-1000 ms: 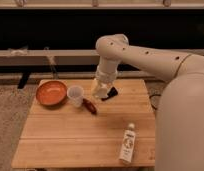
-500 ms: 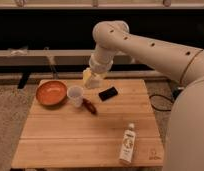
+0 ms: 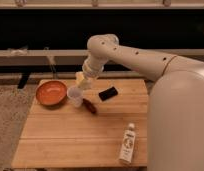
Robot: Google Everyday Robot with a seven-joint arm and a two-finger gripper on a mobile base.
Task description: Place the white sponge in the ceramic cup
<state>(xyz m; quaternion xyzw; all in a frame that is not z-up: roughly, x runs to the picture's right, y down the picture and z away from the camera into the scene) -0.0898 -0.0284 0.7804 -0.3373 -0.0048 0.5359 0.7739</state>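
Note:
The white sponge [image 3: 80, 77] is a pale block held in my gripper [image 3: 83, 83], which is shut on it. The gripper hangs just above and slightly behind the right rim of the ceramic cup [image 3: 75, 96]. The cup is small, white and upright with an open top, and stands on the wooden table [image 3: 70, 135] right of the orange bowl. The sponge is above the cup's rim, not inside it. My white arm reaches in from the right and hides part of the table's back right.
An orange bowl [image 3: 51, 92] sits left of the cup. A reddish-brown object [image 3: 90, 106] lies just right of the cup's front. A black rectangular object [image 3: 108, 93] lies to the right. A white labelled bottle [image 3: 127, 144] stands near the front right edge.
My gripper has moved left from beside the black object, carrying the sponge, and now hangs over the cup. The other objects have not moved.

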